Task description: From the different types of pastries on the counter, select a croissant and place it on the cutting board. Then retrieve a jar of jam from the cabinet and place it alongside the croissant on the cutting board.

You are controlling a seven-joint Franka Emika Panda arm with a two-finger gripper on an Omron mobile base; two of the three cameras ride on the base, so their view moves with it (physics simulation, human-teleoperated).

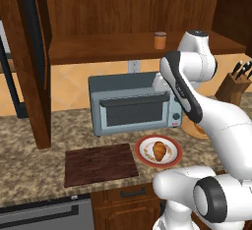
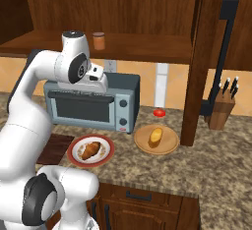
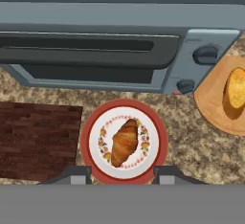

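Hand view looks straight down on the croissant (image 3: 125, 141), which lies at a slant in the middle of a red-rimmed plate (image 3: 162, 137) on the speckled bench (image 3: 191, 156). The jaws (image 3: 119, 174) hang above the plate's near edge with the two tips spread wide apart, one on each side of the plate, touching nothing. Just beside the plate on one side lies the dark cutting board (image 3: 38, 141), bare, with a narrow strip of bench between them. On the other side a paler bun (image 3: 233, 93) sits on a round wooden plate (image 3: 210, 103), near but apart from the red one. Behind both plates stands a grey toaster oven (image 3: 95, 50) with its door closed and two dark knobs at one end.

From the base cameras, the jar of jam (image 1: 160, 40) stands upright on the open shelf of the cabinet (image 1: 98, 47), above the toaster oven. A knife block (image 2: 221, 108) stands farther along the bench, past a wooden upright, and a small red object (image 2: 158, 112) lies behind the bun's plate.
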